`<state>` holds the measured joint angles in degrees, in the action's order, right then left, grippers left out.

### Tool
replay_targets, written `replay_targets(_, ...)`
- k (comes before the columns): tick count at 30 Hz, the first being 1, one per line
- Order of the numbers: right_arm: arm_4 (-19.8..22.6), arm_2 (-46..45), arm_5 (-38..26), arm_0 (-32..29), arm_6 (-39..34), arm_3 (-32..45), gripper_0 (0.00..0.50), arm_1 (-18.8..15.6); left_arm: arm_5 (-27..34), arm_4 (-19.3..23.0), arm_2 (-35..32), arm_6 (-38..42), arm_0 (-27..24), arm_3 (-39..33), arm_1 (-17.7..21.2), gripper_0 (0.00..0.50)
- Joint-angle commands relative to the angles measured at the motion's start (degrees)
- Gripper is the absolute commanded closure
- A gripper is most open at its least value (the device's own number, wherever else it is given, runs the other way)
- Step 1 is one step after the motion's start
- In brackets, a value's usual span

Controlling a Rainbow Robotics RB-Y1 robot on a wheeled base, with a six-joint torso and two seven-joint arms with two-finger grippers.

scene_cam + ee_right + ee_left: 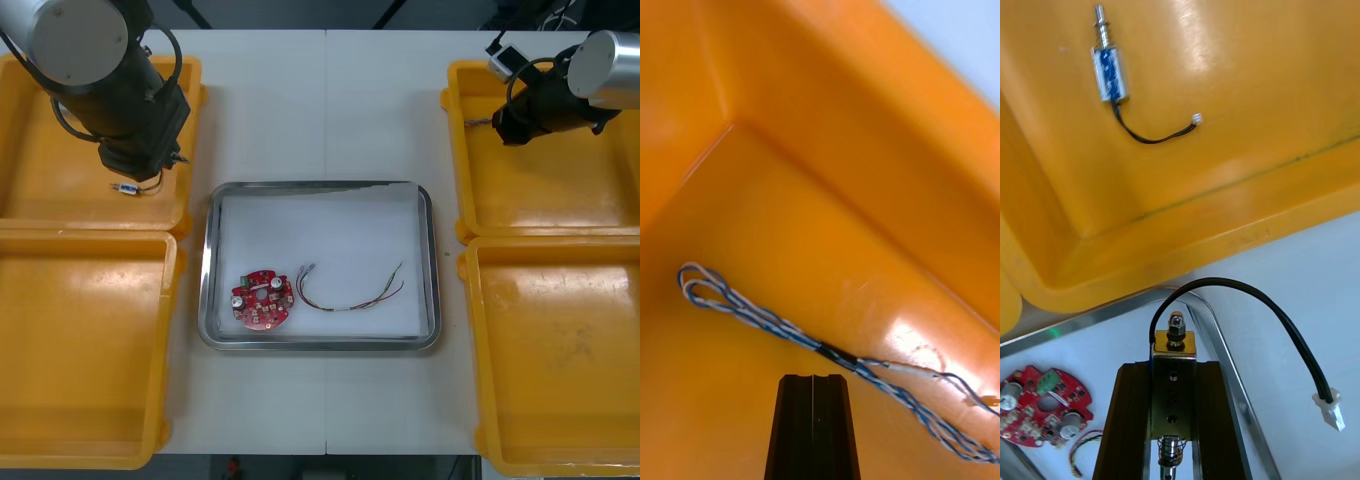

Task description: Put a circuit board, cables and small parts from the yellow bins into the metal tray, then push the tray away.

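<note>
My left gripper point(1173, 369) is shut on a small metal part point(1174, 346) whose black cable point(1270, 311) loops out to a white plug. It hangs by the right wall of the far left yellow bin point(30, 180), close to the metal tray point(425, 215). Another small metal part point(1109, 71), with a blue body, lies in that bin. In the tray lie a red circuit board point(262, 298) and a red and yellow cable point(350, 292). My right gripper point(813, 384) is shut on nothing, low in the far right bin point(560, 200), just short of a twisted blue and white cable point(790, 330).
The two near yellow bins point(80, 350) point(560, 360) flank the tray at the table's front. The bin's walls point(865, 127) rise close beyond the blue and white cable. White tabletop point(325, 100) lies beyond the tray.
</note>
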<state>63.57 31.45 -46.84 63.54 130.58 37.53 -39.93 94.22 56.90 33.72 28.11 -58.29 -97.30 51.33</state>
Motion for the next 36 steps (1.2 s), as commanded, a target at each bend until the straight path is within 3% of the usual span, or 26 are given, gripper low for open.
replay_targets(1, 0.2, -5.1, 0.3, 3.0, -1.6, 1.1, 0.311, -2.6, -1.9, -1.8, 3.1, -6.0, 0.2, -1.1, -2.1, 0.500)
replay_targets(2, 0.4, -5.7, 0.9, 3.0, -2.0, 1.1, 0.208, -2.7, -2.2, -2.6, 4.0, -5.7, 0.2, -1.1, -3.0, 0.500)
replay_targets(3, 0.6, -6.0, 1.0, 3.0, -2.2, 1.0, 0.165, -2.7, -2.4, -3.0, 4.5, -5.6, 0.2, -1.1, -3.4, 0.500)
replay_targets(5, 2.3, -6.7, 2.3, 3.0, -2.6, 0.3, 0.019, -2.9, -2.8, -4.6, 6.2, -4.9, 0.2, -0.8, -5.5, 0.500)
replay_targets(6, 3.3, -6.8, 3.0, 3.1, -2.8, -0.2, 0.000, -2.9, -2.9, -5.4, 7.0, -4.6, 0.2, -0.7, -6.6, 0.500)
replay_targets(14, 10.5, -6.8, 9.4, 3.0, -3.9, -4.3, 0.000, -2.3, -4.0, -9.2, 10.6, -2.4, 0.6, -0.3, -12.5, 0.500)
replay_targets(23, 11.2, -6.8, 10.0, 3.0, -5.7, -8.6, 0.000, -0.5, -5.1, -19.2, 13.7, -1.5, 5.0, -0.1, -18.0, 0.500)
replay_targets(36, 14.1, -6.8, 16.3, 3.0, -7.5, -13.2, 0.000, 2.5, -7.1, -22.8, 16.7, -2.0, 5.4, 3.4, -21.2, 0.500)
